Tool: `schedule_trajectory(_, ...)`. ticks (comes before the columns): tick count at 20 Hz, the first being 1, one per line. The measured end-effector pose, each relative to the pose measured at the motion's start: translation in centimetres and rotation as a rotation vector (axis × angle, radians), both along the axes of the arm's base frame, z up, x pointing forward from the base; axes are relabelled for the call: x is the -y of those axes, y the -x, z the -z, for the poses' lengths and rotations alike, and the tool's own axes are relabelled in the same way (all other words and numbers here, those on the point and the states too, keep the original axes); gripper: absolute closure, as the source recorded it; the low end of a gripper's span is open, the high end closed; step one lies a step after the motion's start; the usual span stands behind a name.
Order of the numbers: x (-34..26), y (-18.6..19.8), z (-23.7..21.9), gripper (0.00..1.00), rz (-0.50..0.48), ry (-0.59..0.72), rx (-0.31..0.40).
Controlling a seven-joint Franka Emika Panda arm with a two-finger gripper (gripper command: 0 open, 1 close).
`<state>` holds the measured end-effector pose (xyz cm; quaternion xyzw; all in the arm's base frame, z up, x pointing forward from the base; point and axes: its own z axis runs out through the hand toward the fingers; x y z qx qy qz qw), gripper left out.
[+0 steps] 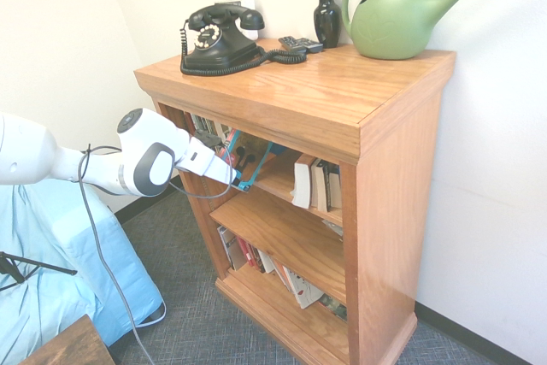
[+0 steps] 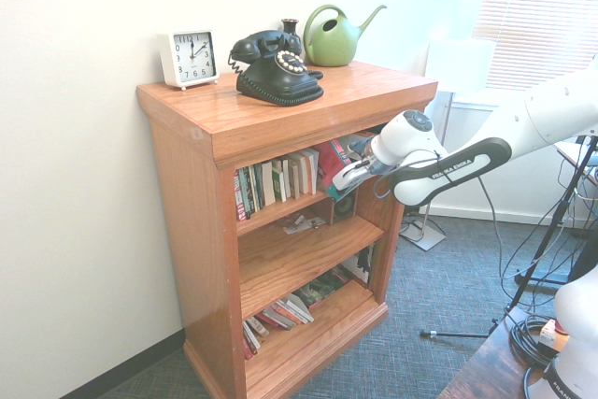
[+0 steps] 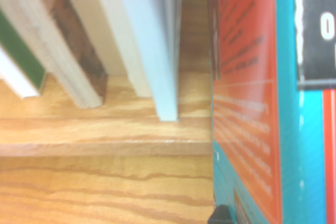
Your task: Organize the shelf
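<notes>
The shelf (image 1: 325,91) (image 2: 318,100) is an orange-brown wooden bookcase with three tiers. My gripper (image 1: 237,175) (image 2: 341,184) reaches into the front of the top tier and is shut on a red book with a teal edge (image 1: 261,160) (image 2: 329,161), which leans tilted there. In the wrist view this book (image 3: 247,103) fills the right side, beside a row of upright books (image 3: 142,51) standing on the tier's board. That row (image 2: 276,184) stands toward the wall-side end of the tier. A few more upright books (image 1: 316,184) stand at the other end.
On top stand a black telephone (image 1: 220,38) (image 2: 276,67), a green watering can (image 1: 397,19) (image 2: 334,36), a dark vase (image 1: 326,16), a remote (image 1: 301,44) and a white clock (image 2: 190,58). Books lie slumped on the bottom tier (image 2: 290,310). A blue-draped object (image 1: 51,271) sits nearby.
</notes>
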<state>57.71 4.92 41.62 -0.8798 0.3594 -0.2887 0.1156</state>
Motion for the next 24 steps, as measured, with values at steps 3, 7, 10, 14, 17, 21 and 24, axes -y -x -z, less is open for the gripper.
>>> schedule_trajectory(3, -0.2, -0.6, 0.2, 0.00, -0.005, 0.000, 0.001)
schedule_trajectory(7, -1.1, -1.5, -0.4, 0.00, -0.012, 0.007, 0.009)
schedule_trajectory(10, -1.7, -2.1, -0.9, 0.00, -0.016, 0.009, 0.009)
schedule_trajectory(14, -1.7, -2.5, -1.5, 0.00, -0.010, 0.014, 0.019)
schedule_trajectory(17, -1.6, -2.5, -1.1, 0.00, -0.009, 0.014, 0.013)
schedule_trajectory(21, -4.9, -0.1, 0.5, 0.00, -0.031, 0.004, -0.016)
schedule_trajectory(24, -8.5, 4.1, 1.4, 0.00, -0.031, 0.007, -0.037)
